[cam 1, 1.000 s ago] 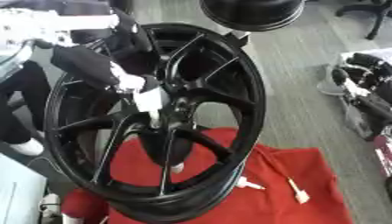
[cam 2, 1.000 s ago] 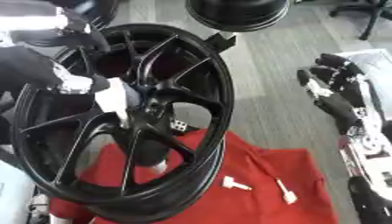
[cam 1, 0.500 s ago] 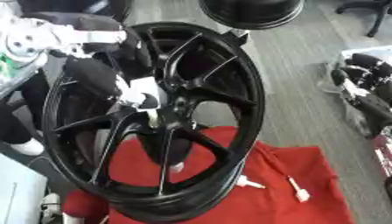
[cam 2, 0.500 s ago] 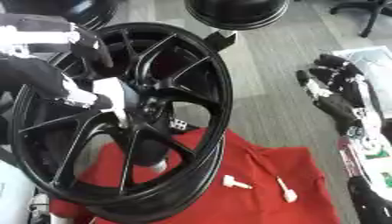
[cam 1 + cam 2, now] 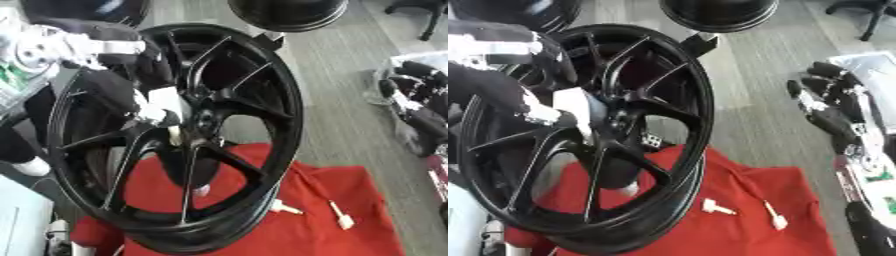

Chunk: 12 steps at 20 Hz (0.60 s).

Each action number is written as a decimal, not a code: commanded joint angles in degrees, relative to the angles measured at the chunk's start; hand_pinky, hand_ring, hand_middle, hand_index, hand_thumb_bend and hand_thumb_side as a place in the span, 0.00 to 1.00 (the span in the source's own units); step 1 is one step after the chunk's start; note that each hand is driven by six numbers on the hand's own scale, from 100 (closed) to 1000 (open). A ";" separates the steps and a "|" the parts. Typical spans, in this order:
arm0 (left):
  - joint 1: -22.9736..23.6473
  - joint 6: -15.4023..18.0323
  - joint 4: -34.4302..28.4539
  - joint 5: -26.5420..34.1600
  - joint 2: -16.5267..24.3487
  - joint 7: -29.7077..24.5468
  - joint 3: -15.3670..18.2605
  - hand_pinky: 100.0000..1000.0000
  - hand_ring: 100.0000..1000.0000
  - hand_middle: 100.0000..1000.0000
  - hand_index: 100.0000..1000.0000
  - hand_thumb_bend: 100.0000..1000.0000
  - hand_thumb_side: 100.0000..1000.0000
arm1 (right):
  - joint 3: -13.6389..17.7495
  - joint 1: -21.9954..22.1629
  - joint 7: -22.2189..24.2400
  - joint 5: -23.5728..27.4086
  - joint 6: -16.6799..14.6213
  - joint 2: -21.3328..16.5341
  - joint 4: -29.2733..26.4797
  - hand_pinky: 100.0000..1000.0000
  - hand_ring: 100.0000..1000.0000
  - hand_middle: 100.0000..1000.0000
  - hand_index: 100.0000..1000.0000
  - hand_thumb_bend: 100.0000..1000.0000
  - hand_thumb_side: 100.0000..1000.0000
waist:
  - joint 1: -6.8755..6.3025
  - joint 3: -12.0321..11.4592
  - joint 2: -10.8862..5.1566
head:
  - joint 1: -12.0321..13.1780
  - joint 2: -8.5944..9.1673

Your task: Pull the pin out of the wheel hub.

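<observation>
A black spoked wheel [image 5: 254,70] stands upright on a stand over a red cloth [image 5: 332,235]. My left hand [image 5: 118,92] reaches in from the left to the hub [image 5: 206,120]. Its fingers are curled round a white pin [image 5: 164,102], whose thin stem [image 5: 175,134] points down beside the hub. Whether the stem's tip still sits in the hub is hidden. My right hand [image 5: 833,100] hangs at the right edge, well away from the wheel, with relaxed fingers and nothing in it.
Two loose white pins [image 5: 284,206] [image 5: 339,216] lie on the red cloth in front of the wheel. Another dark wheel [image 5: 289,12] stands behind. The floor [image 5: 350,100] to the right is grey planks.
My left hand has shifted slightly down and to the right, while the white pin in it has barely moved. The right hand has stayed put.
</observation>
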<state>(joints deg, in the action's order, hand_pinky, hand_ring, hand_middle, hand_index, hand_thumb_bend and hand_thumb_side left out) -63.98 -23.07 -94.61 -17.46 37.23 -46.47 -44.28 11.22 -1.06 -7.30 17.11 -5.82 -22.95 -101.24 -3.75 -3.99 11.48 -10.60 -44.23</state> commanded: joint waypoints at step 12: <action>0.44 -5.68 2.28 -1.02 -0.73 -5.50 0.80 0.79 0.78 0.74 0.77 0.43 0.52 | 0.10 -0.80 0.18 -0.41 0.01 -1.22 -0.74 0.89 0.71 0.68 0.72 0.43 0.11 | 0.39 0.31 -0.40 | 1.18 0.11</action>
<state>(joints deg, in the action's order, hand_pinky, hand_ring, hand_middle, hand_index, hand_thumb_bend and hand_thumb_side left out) -62.88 -23.18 -92.23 -18.12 35.99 -46.36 -44.28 11.21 -1.47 -7.26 16.89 -5.81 -22.95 -101.23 -3.68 -3.68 11.80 -9.63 -44.23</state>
